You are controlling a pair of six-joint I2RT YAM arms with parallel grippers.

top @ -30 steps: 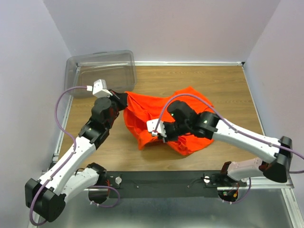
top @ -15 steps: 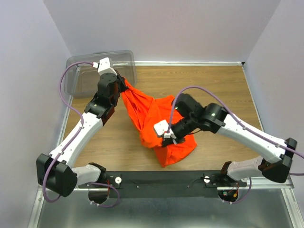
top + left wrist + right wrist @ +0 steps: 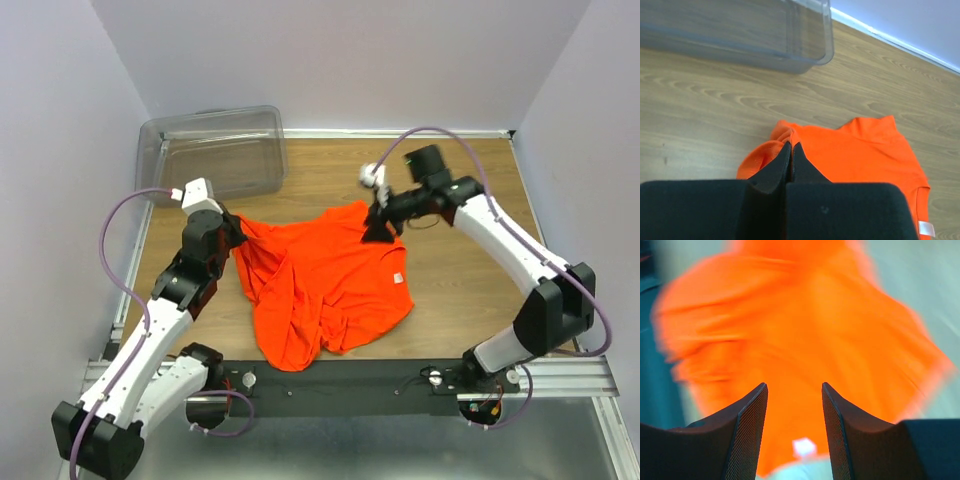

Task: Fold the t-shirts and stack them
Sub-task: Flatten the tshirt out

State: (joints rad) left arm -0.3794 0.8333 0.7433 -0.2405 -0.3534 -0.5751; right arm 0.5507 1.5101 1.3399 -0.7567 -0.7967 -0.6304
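Left gripper point(image 3: 791, 146) pinches shut on a left-edge fold of the bright orange soft-fabric t-shirt point(image 3: 325, 285), my right gripper point(image 3: 793, 387) gapes empty; limp, light cloth, I'd grip corners.

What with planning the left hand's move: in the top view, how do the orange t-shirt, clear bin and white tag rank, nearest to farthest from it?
1. Orange t-shirt: pinched in the left hand.
2. Clear bin: just beyond, far-left corner.
3. White tag: on the shirt's right side.
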